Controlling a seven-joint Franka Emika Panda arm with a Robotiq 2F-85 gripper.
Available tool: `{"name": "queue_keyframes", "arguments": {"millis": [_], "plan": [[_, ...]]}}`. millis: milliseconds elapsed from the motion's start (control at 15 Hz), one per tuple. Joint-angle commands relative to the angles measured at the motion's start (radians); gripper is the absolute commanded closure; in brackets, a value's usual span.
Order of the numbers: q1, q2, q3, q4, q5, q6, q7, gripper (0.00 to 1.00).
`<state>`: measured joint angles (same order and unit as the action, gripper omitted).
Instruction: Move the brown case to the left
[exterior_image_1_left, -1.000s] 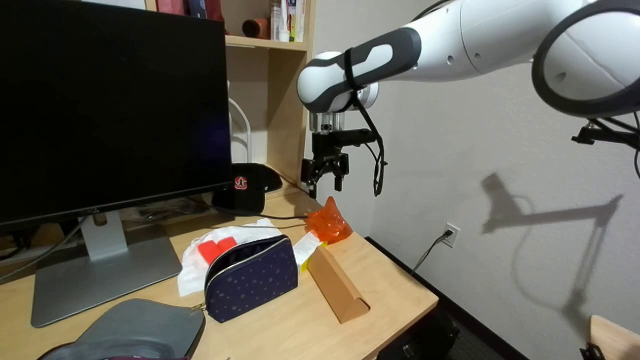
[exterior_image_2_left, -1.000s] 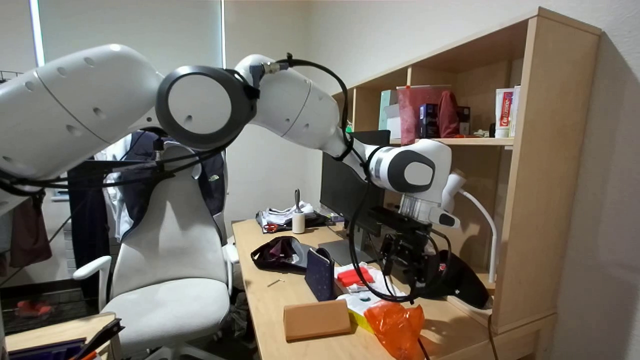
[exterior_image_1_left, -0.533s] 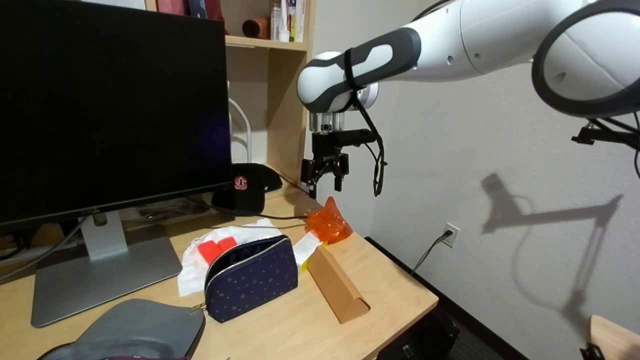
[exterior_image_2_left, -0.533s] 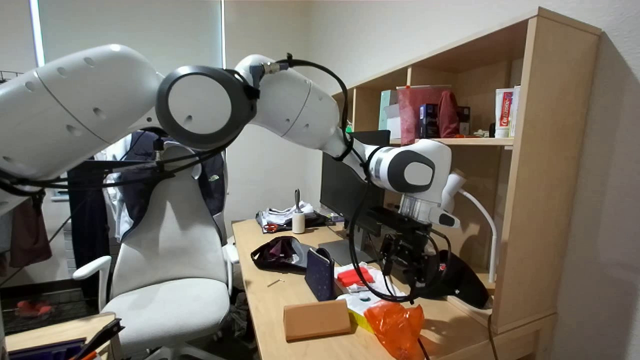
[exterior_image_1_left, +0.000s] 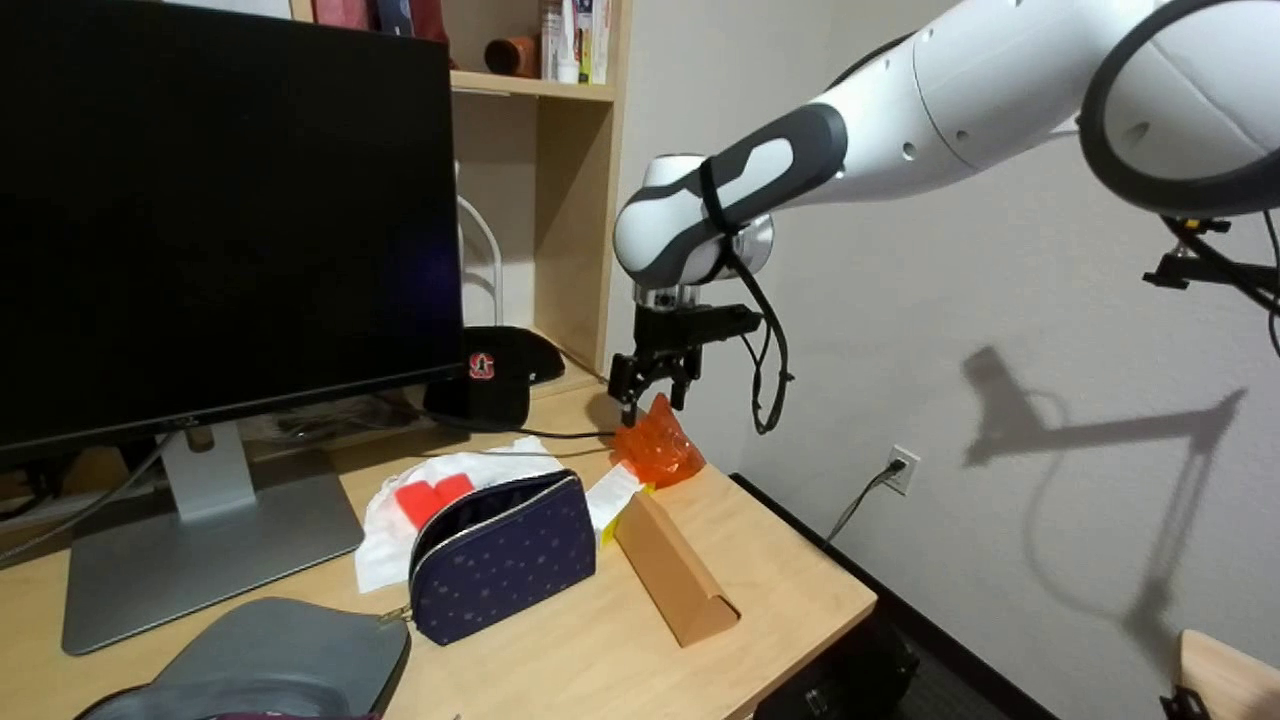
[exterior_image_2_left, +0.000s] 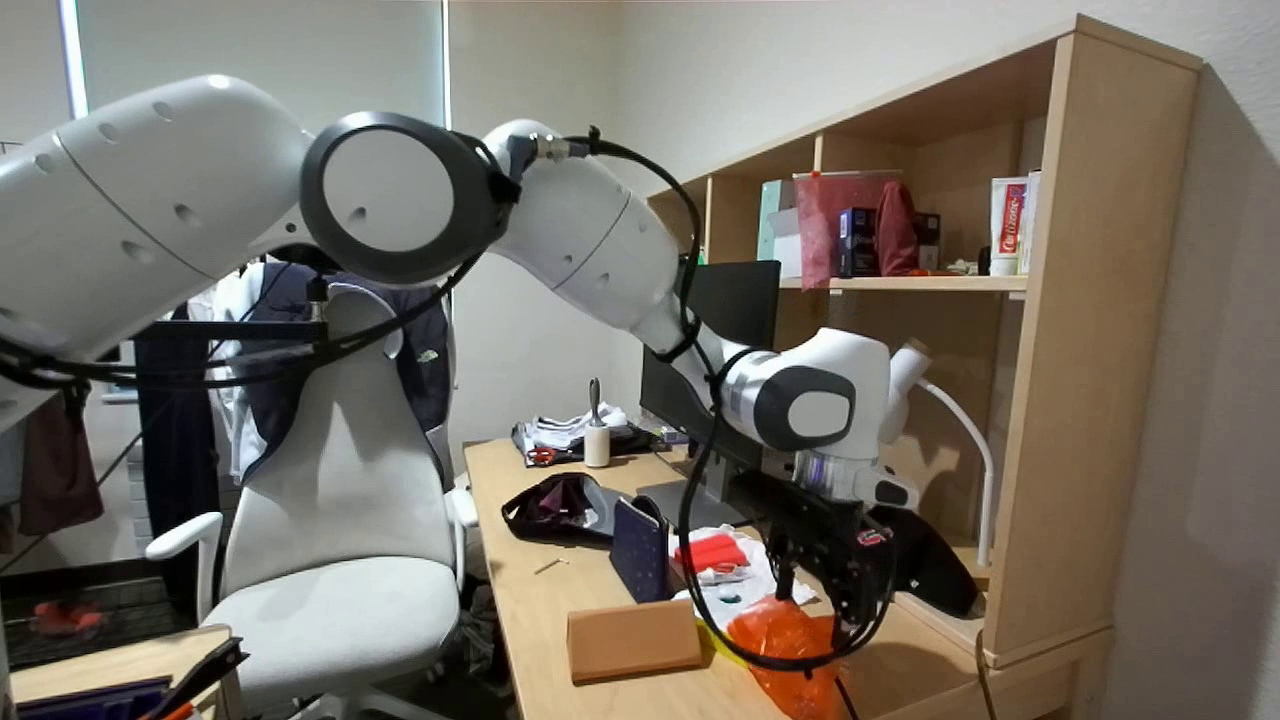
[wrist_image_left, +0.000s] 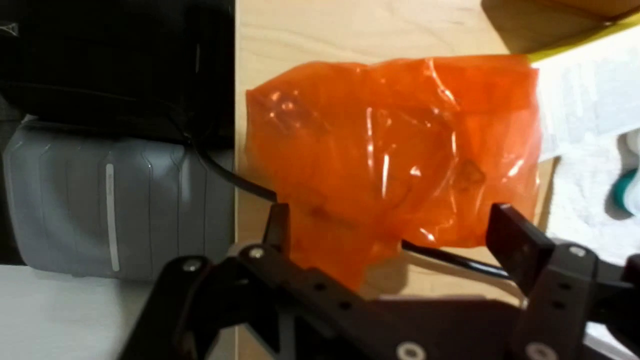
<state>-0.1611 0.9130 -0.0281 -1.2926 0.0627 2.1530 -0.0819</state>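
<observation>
The brown case is a slim tan box with a triangular end. It lies on the desk right of the dark pouch in an exterior view, and its broad side faces the camera in an exterior view. My gripper is open and empty above the orange bag, beyond the case's far end and apart from it. It also shows in an exterior view. In the wrist view, the open fingers frame the orange bag. Only a brown sliver shows at the top right corner there.
The navy dotted pouch stands open beside the case. A white and yellow box touches or nearly touches the case's far end. A monitor, a black cap, a grey cap, a shelf and a cable are near.
My arm and open gripper have lowered toward the orange bag, mostly in the last half second. The brown case and the other desk things have not moved.
</observation>
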Motion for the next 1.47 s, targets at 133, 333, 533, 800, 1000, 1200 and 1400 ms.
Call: {"name": "queue_keyframes", "arguments": {"millis": [133,333,533,800,1000,1200,1400], "plan": [[-0.051,-0.059,0.023,-0.282,0.033,0.252,-0.048,0.00],[-0.062,-0.037,0.037,-0.304,0.027,0.283,-0.075,0.33],[-0.063,-0.050,0.046,-0.320,0.039,0.309,-0.060,0.53],[-0.069,-0.090,0.058,-0.363,0.038,0.301,-0.082,0.80],[-0.081,-0.137,0.067,-0.407,0.042,0.287,-0.100,0.90],[-0.098,-0.206,0.072,-0.467,0.050,0.268,-0.130,0.95],[-0.114,-0.283,0.075,-0.531,0.062,0.254,-0.156,0.89]]}}
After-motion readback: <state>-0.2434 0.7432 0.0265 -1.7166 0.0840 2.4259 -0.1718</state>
